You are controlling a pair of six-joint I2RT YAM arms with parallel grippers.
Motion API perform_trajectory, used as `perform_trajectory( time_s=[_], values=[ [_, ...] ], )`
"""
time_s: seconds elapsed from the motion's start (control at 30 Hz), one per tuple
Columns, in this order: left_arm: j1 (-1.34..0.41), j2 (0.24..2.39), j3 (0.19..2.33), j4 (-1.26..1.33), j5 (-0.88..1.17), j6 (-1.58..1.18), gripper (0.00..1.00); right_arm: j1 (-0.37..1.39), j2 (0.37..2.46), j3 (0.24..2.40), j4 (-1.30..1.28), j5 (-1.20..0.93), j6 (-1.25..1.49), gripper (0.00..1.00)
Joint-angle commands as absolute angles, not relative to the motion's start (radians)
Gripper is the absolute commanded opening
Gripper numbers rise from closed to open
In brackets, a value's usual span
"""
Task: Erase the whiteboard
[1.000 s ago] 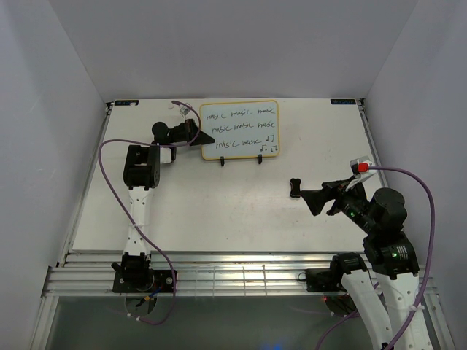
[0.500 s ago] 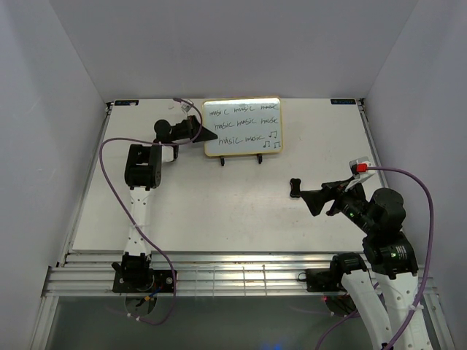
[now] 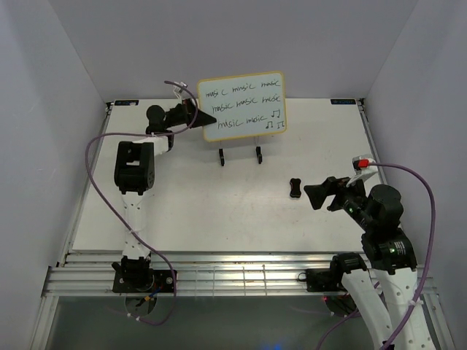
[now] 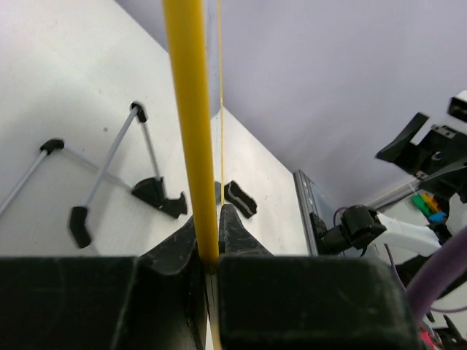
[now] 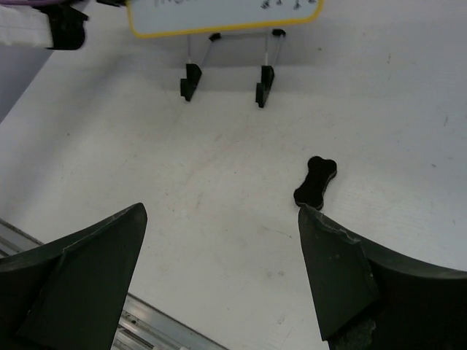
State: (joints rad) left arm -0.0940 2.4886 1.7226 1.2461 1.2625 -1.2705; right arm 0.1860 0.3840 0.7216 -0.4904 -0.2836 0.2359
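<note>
- Top external view: white tabletop (image 3: pixel 219 211), walled by plain pale grey panels (image 3: pixel 219 44).
- Left gripper (image 3: pixel 206 118) pinches the yellow-framed rectangular whiteboard (image 3: pixel 242 106), held above a black wire stand (image 3: pixel 239 155).
- Right gripper (image 3: pixel 311 195) jaws spread beside a small black bone-shaped eraser (image 3: pixel 295 187).

We see white links and black joints on the left arm (image 3: pixel 135 208) and right arm (image 3: pixel 387 251), purple cables (image 4: pixel 432 277), a red tab (image 3: pixel 360 164), and dark wedge fingers (image 5: pixel 87 284) on the right gripper (image 5: pixel 219 273)
</note>
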Motion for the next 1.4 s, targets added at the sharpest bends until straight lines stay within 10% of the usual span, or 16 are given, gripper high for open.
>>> perform_trajectory(
  time_s=[0.0, 0.53, 0.8, 1.37],
  values=[
    [-0.106, 2.217, 1.622, 1.182, 1.149, -1.117, 0.0, 0.19, 0.494, 0.744, -0.488, -0.105, 0.27, 0.9],
    [-0.209, 1.062, 0.569, 0.553, 0.68, -0.746, 0.0, 0.184, 0.782, 0.799, -0.476, 0.02, 0.253, 0.91],
    [-0.212, 0.688, 0.693, -0.229, 0.623, -0.451, 0.0, 0.183, 0.919, 0.749, -0.375, -0.064, 0.267, 0.92],
    [-0.212, 0.422, 0.635, -0.311, 0.764, -0.351, 0.0, 0.233, 1.37, 0.862, -0.337, -0.014, 0.301, 0.98]
  ],
)
